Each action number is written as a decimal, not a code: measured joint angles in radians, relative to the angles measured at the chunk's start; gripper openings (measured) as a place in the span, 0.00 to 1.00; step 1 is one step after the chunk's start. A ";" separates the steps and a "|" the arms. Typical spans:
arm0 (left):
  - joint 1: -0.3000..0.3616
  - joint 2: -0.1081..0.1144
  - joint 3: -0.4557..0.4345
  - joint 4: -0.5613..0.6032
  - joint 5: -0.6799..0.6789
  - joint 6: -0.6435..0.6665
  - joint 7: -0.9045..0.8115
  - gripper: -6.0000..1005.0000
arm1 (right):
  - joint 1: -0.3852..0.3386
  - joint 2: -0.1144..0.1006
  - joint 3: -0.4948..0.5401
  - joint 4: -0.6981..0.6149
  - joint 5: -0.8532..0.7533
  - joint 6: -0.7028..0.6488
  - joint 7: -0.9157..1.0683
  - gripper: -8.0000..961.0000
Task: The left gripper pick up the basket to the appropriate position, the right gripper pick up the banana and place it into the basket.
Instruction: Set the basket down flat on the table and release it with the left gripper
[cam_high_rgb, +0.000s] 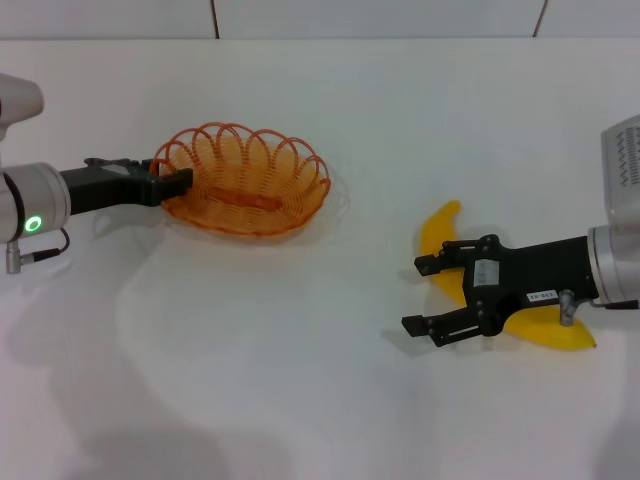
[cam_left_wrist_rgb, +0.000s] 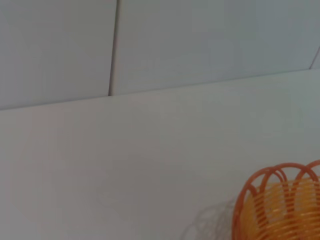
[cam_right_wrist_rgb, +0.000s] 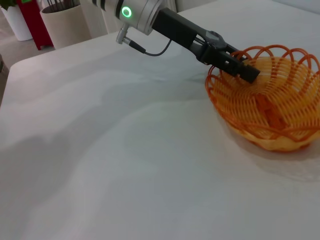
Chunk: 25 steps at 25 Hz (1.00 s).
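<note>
My table (cam_high_rgb: 300, 400) is a plain white top meeting a white panelled wall behind. Two things lie directly on it: the basket (cam_high_rgb: 250, 185), orange wire, empty, sitting flat, and the banana (cam_high_rgb: 445, 235), yellow, well apart from the basket on its right side and nearer me. Banana partly hidden under my right arm.
</note>
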 joint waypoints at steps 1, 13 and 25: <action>0.000 0.000 0.000 0.000 0.000 0.000 0.000 0.54 | 0.000 0.000 0.000 0.000 0.000 0.001 0.000 0.89; 0.022 -0.003 0.000 0.006 -0.084 0.039 0.080 0.76 | -0.005 0.000 0.000 0.003 0.000 0.008 0.000 0.89; 0.030 -0.002 0.002 0.009 -0.106 0.065 0.128 0.78 | -0.008 0.000 0.000 0.003 0.000 0.007 0.000 0.89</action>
